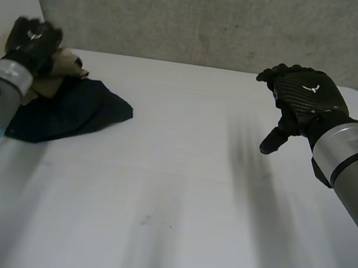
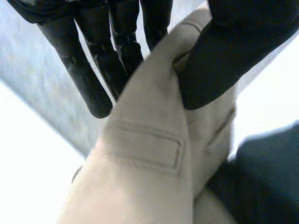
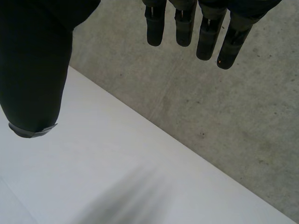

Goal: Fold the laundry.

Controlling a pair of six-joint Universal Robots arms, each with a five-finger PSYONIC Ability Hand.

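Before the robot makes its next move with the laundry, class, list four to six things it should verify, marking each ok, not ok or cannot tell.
1. Left hand holds the beige garment: ok, thumb and fingers pinch a fold of it.
2. Beige garment apart from the dark garment: not ok, they touch in one heap.
3. Beige garment flat for folding: not ok, it is bunched.
4. Right hand free to help: ok, open above the table, holding nothing.
5. Which part of the beige garment is pinched, edge or middle: cannot tell.
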